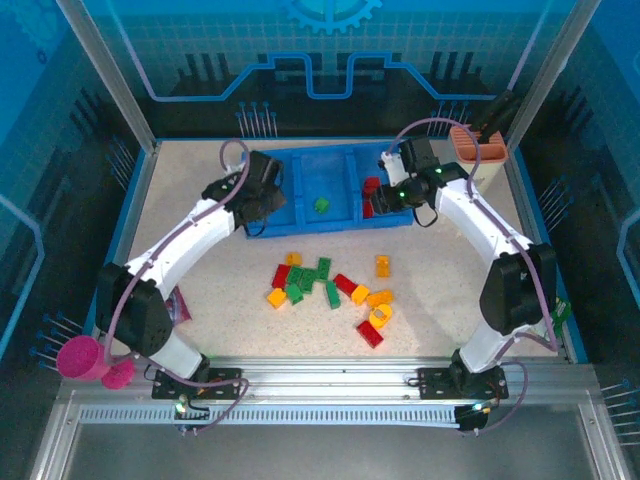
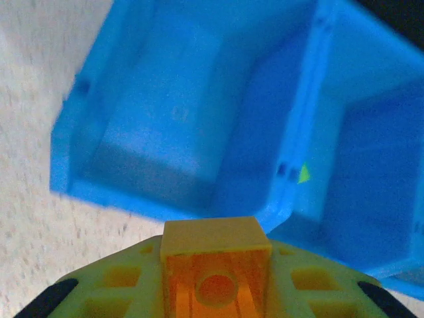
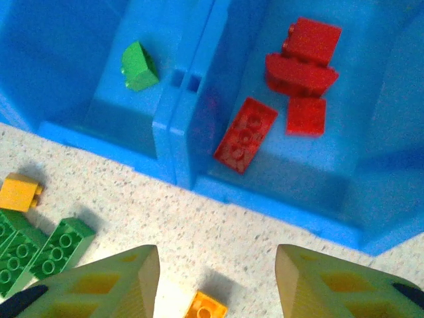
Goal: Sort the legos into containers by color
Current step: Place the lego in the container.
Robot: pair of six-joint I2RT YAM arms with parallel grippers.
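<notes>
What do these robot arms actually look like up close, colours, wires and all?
Both the left arm and right arm have white shells with black joints and bases, and a mauve cable looping alongside each. The left end effector and right end effector have blocky yellow-green fingers with square pockets.

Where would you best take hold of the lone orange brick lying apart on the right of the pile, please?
Grip the orange brick across its narrower width, coming straight down from above. It lies flat on the table, clear of its neighbours, leaving room for a finger on each side. The right pincer looks nearer.
</notes>
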